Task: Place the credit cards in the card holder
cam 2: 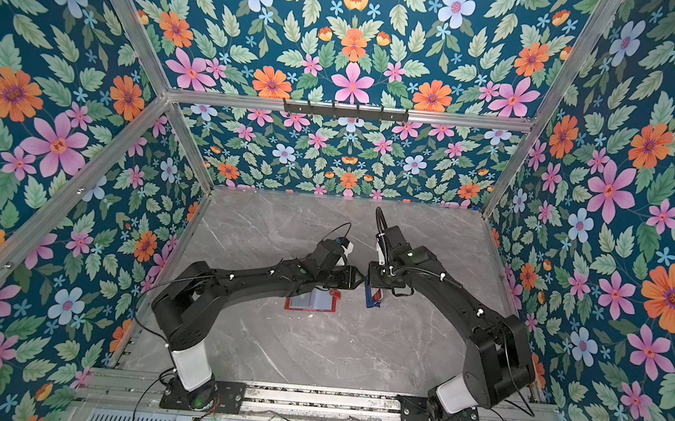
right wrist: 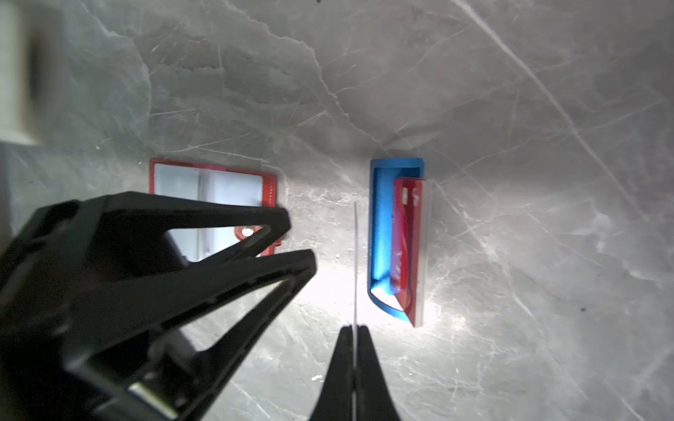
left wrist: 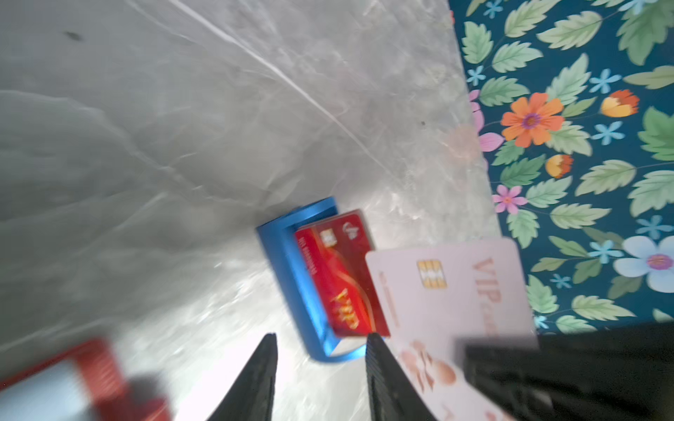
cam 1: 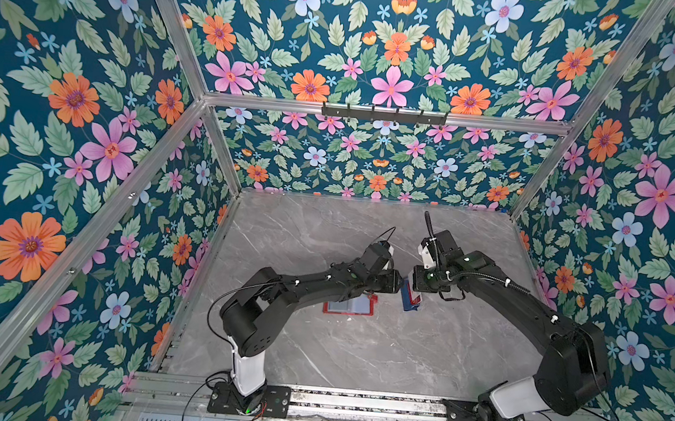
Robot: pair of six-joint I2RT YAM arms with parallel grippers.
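grey marble tabletop (cam 1: 356, 355), floral walls (cam 1: 391, 58). right gripper (right wrist: 354, 327) clamps a pale card (left wrist: 448, 291) (edge-on in its wrist view) near the blue tray (left wrist: 284, 262); red card (left wrist: 335, 280) inside tray. left gripper (left wrist: 321, 337) part-open, empty. card holder (cam 1: 350, 306) open near tray.

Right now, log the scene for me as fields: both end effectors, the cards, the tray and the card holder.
left end effector: open, nothing in it
right end effector: shut on pale card, held on edge above the table
red card: leaning in blue tray
card holder: open flat on table, clear sleeves up
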